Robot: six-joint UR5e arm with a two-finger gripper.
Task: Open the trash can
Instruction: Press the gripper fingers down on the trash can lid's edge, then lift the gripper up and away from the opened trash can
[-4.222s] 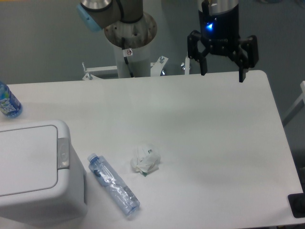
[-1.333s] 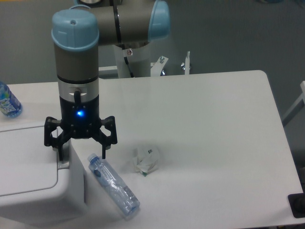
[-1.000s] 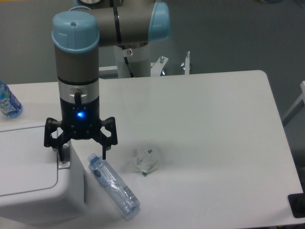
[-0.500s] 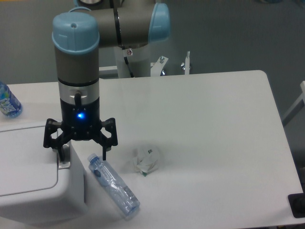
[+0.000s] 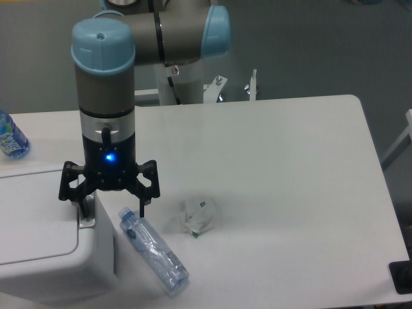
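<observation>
**Claw lines up on the bin's latch**

We see the claw [image 5: 111, 201] hanging at a tilt at the right edge of the trash can [image 5: 48, 235], its fingers spread wide and holding nothing. The left finger [image 5: 82, 207] stands over the small grey latch [image 5: 86, 221] beside the lid, apparently touching it, while the other hangs clear past the bin's side. We judge that one fingertip is meant to press the button, so no grip is needed. The bin sits at the tabletop's [image 5: 277, 167] near left corner, lid shut. A crushed clear bottle [image 5: 153, 250] and paper ball [image 5: 197, 215] lie just beside it.
</observation>
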